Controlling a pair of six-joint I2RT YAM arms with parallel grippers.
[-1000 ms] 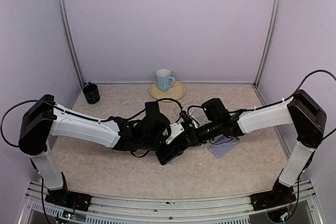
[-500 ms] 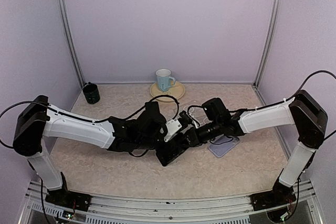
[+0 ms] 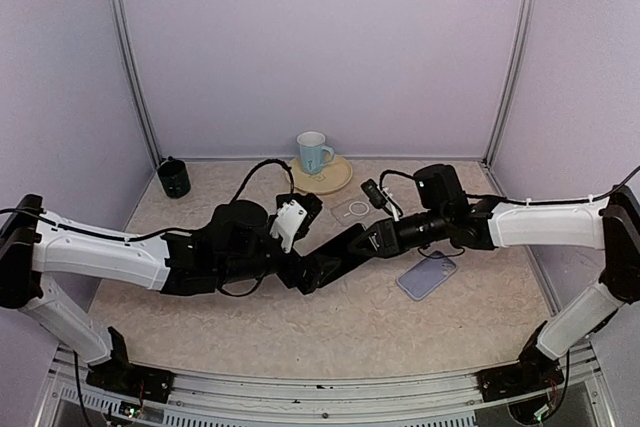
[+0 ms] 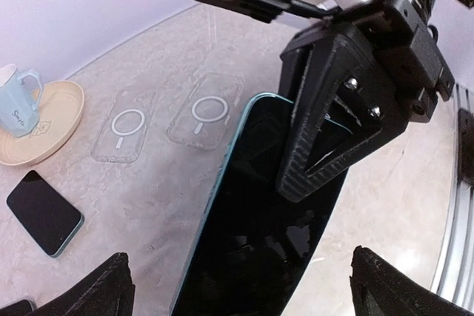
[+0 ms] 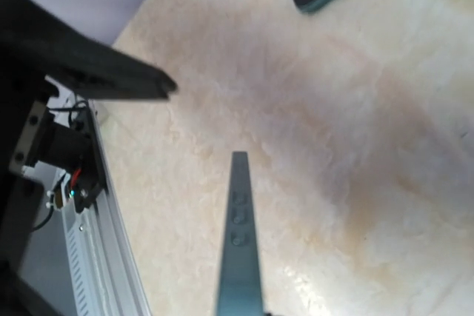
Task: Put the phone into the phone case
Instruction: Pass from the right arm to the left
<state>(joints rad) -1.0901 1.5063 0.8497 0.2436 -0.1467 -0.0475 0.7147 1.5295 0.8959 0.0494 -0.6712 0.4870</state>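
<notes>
From above: shows the right gripper pinched tight on one end of the phone. Shows the phone's other end sloping down toward the left gripper. Cannot tell from up here how the left jaws stand. Past both grippers, shows a clear case, a blue mug on a plate, and a dark cup far out on the left gripper's side. Just below the right arm, shows a pale flat thing.

From the left wrist: shows what the top view hides. Shows the left fingers spread wide apart, with the phone in between them, dark screen up, teal rim. Shows the right gripper clamped over the phone's far end. Beyond the tips, shows one clear case beside another clear case, and an other phone lying flat.

From the right wrist: shows only the thin teal edge of the phone, sticking straight out. Shows a black left finger off to one side, not touching the phone. Far ahead on the table, shows bits of two more phones.
</notes>
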